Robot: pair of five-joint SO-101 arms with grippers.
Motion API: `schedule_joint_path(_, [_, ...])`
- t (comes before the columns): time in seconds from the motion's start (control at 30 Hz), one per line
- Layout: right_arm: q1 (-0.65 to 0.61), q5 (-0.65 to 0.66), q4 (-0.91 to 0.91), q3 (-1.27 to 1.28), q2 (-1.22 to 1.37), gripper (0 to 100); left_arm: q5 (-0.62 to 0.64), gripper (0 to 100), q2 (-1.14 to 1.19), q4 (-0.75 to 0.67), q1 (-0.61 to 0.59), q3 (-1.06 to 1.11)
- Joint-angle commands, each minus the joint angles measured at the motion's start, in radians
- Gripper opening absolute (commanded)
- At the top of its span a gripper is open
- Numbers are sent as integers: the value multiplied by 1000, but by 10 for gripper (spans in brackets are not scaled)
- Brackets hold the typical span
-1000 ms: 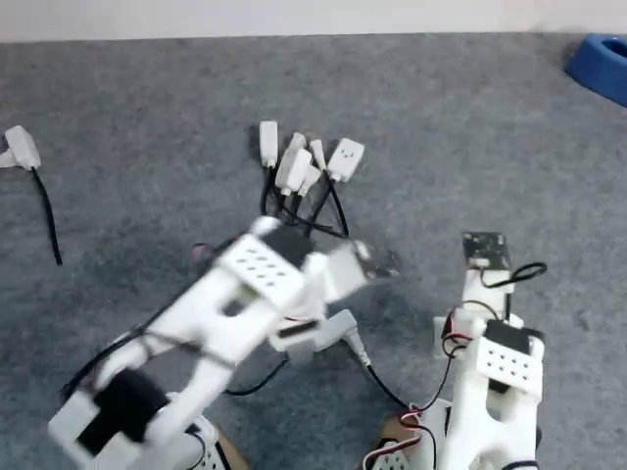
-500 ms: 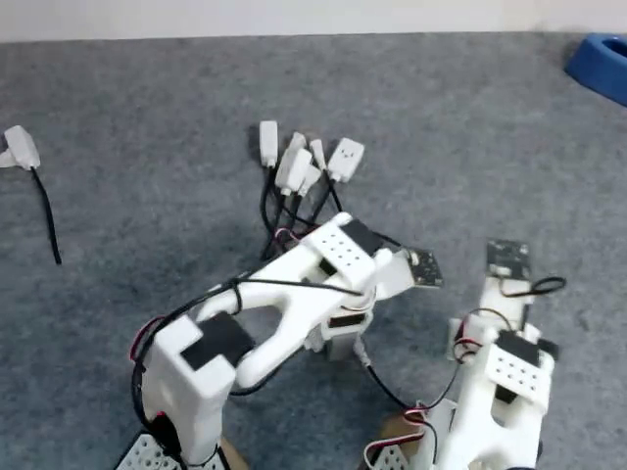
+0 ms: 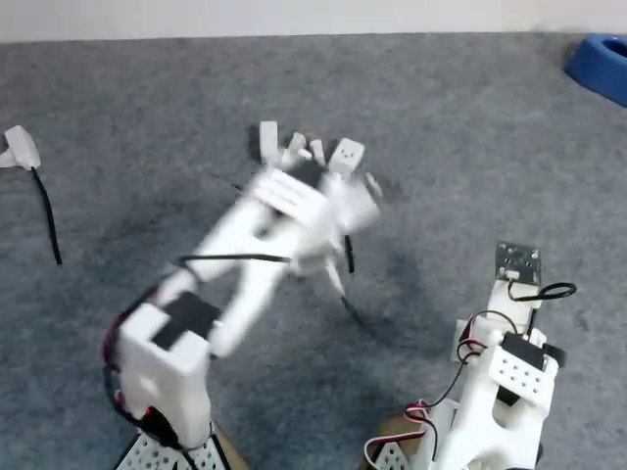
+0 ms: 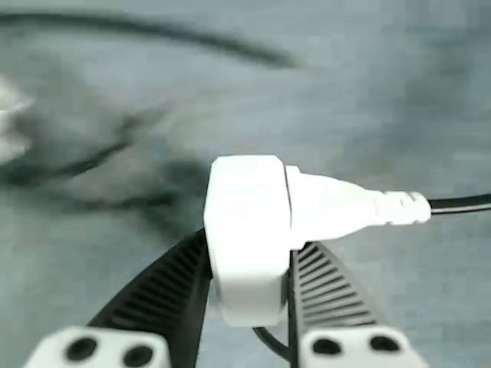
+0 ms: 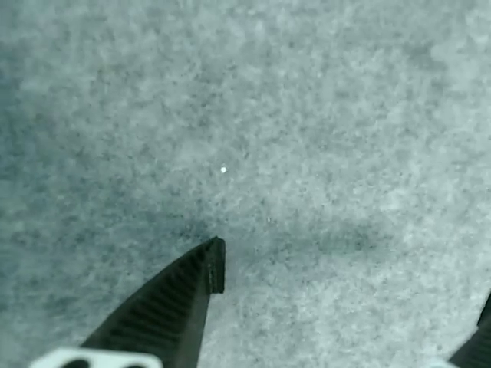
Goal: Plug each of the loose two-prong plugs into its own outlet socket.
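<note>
White outlet socket with a plug (image 4: 249,230) in it, black cord: clamped between the left gripper's (image 4: 249,249) black ribbed fingers (image 4: 165,284). Cluster of white plugs and sockets (image 3: 338,155): near those fingers.

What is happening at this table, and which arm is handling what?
The left gripper holds a white outlet socket with a plug in it between its fingers, with the arm stretched out beside the cluster of white sockets and plugs on the grey surface. The right gripper is open and empty, apart from the cluster. At the far left lies another plug, already plugged into a socket.
</note>
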Motion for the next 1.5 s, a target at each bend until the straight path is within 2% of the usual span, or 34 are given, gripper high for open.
schedule_joint_path(0.0, [-28, 9, -15, -5, -15, 475, -86, 5, -99, 44, -337, -266])
schedule_joint_path(0.1, [-39, 9, -15, -5, -15, 475, -133, 5, -97, 3, -565, -401])
schedule_joint_path(0.2, [-50, 9, -15, -5, -15, 475, -147, 5, -97, -178, -773, -453])
schedule_joint_path(0.3, [-50, 9, -15, -5, -15, 475, -166, 5, -96, -361, -909, -450])
schedule_joint_path(0.43, [-59, 9, -15, -5, -15, 475, -222, 5, -22, -373, -969, -450])
schedule_joint_path(0.6, [-58, 9, -13, -4, -10, 475, -227, 5, 151, -540, -1047, -452])
schedule_joint_path(0.77, [-59, 9, -13, -4, -12, 475, -261, 8, 236, -540, -1050, -450])
schedule_joint_path(0.83, [-59, 9, -13, -4, -12, 475, -259, 40, 236, -539, -1049, -450])
schedule_joint_path(0.97, [-59, 11, -13, -4, -8, 475, -259, 200, 234, -450, -1032, -464])
schedule_joint_path(1.03, [-59, 11, -13, -4, -8, 475, -261, 236, 234, -353, -1024, -507])
schedule_joint_path(1.17, [-59, 11, -13, -4, -7, 475, -250, 213, 236, -140, -997, -618])
schedule_joint_path(1.3, [-59, 12, -12, -4, -7, 475, -140, 210, 236, 60, -961, -753])
schedule_joint_path(1.4, [-59, 14, -12, -4, -7, 475, -92, 213, 243, 252, -854, -849])
schedule_joint_path(1.47, [-59, 14, -12, -4, -7, 475, -34, 213, 245, 276, -753, -835])
